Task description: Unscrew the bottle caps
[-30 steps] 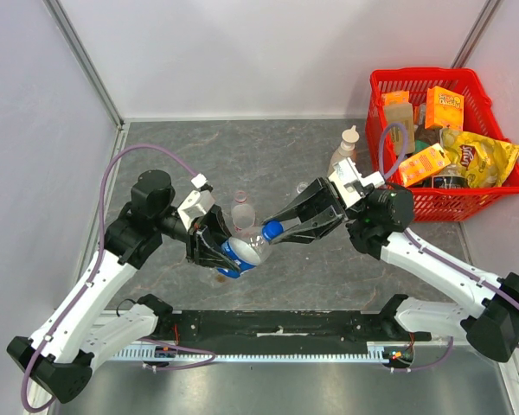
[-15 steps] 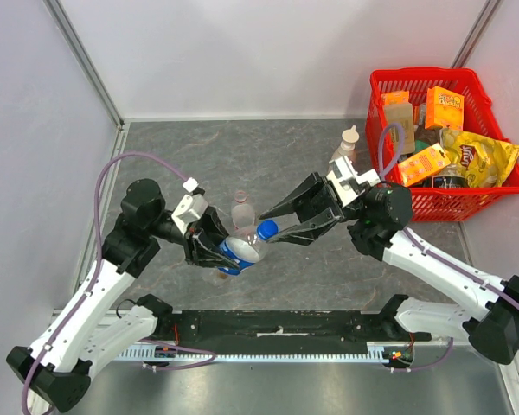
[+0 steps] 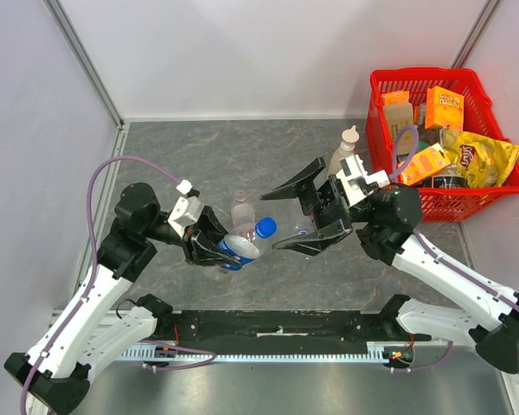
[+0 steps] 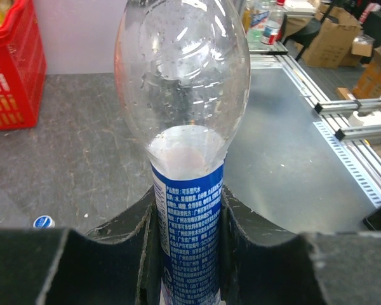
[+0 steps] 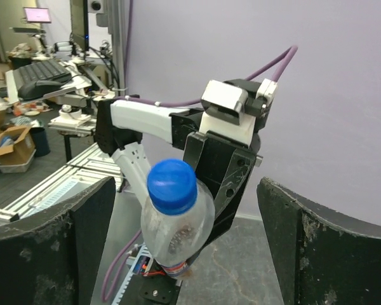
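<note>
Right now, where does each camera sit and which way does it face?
Top external: above and behind the bases, looking down at the table; left arm and right arm show.
Left wrist: on that wrist, looking along the left claw, shut on the Pepsi bottle.
Right wrist: on that wrist, facing the blue cap and left arm through the open right claw.
Shared: all three see the Pepsi bottle.

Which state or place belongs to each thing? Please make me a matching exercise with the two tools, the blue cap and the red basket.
Things:
1. left tool
2. right tool
3. blue cap
4. red basket

States or places:
A. sitting on top of the Pepsi bottle
B. at the far right of the scene
C. wide open, holding nothing
D. shut on the Pepsi bottle

Pairs: 1-D, 2-C, 3-A, 4-B
</note>
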Motion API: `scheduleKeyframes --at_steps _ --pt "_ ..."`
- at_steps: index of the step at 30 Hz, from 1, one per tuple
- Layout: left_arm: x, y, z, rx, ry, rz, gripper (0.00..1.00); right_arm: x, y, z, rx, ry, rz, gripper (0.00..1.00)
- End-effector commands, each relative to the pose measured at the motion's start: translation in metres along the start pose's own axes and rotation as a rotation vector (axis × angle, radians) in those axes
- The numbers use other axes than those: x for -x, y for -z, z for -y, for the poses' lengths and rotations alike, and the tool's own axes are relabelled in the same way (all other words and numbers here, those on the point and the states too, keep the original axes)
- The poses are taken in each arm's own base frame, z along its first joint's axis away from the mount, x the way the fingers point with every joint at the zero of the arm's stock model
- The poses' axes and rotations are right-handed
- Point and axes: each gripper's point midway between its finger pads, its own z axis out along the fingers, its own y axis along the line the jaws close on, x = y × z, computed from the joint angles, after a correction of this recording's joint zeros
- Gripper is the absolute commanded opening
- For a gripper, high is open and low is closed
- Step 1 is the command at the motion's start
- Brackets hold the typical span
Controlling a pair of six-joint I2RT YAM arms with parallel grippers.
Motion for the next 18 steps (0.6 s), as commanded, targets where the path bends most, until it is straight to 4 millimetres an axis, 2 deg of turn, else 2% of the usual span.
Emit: scheduleKeyframes --at_steps 1,5,8,14,18 --pt "0.0 0.003 -0.014 0.106 -0.075 -0.008 0.26 0.028 0.002 0.005 -0.096 0.071 0.042 0.98" --pt "-0.003 0.009 -0.025 0.205 -0.112 -0.02 0.26 0.044 0.008 0.011 -0.193 0.112 0.051 0.98" --pt "-0.004 0.015 -0.035 0.292 -0.129 -0.032 0.26 0.053 0.013 0.025 -0.295 0.116 0.058 0.98" --pt "-0.007 0.029 -0.053 0.454 -0.151 -0.062 0.2 0.045 0.022 0.063 -0.491 0.047 0.036 0.98" --pt "-0.011 0.041 -0.067 0.561 -0.145 -0.099 0.2 0.037 0.022 0.081 -0.56 -0.015 0.031 0.98"
